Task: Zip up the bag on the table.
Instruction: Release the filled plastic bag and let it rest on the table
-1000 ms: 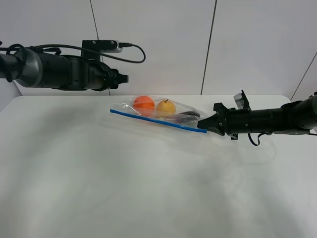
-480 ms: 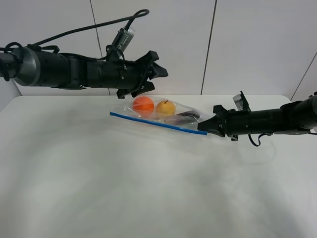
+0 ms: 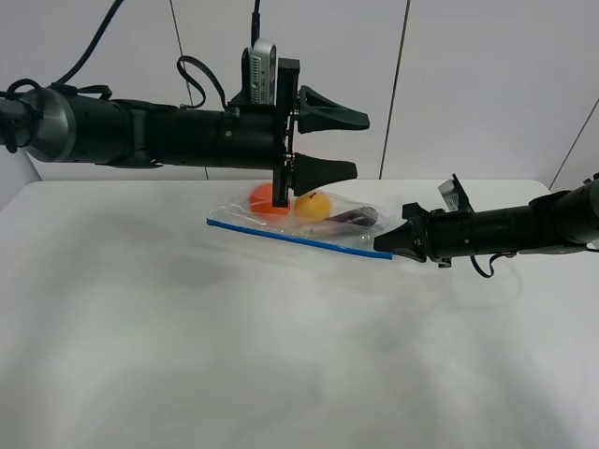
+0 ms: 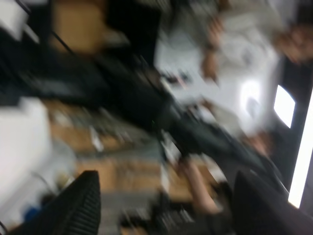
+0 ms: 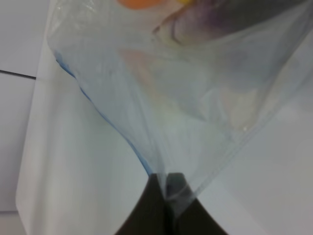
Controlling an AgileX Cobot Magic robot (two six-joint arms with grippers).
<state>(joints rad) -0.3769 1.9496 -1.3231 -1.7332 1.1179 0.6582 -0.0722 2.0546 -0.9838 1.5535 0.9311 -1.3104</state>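
My right hand (image 3: 385, 245) is pinched shut on the right-end corner of the bag (image 3: 301, 221). My right wrist view shows the 2 dark fingers (image 5: 155, 196) closed together on the clear plastic, with no gap between them. The bag lies on the far part of the bench (image 3: 187, 337), near its middle, with the blue zipper strip (image 3: 290, 238) running along the long edge that faces the near side. That strip slopes from the bag's left end down to the corner I hold. Through the crinkly film I see 3 things: an orange item (image 3: 262, 197) at the left, a yellow item (image 3: 314, 205) just beside it, and a dark item (image 3: 356, 217) nearest my right hand.

My left hand (image 3: 361, 144) hangs above the bag with its 2 fingers spread wide and nothing between them, pointing to the right. From the high view its lower part covers some of the orange item; it does not touch the bag. My left wrist view is too blurred to read.
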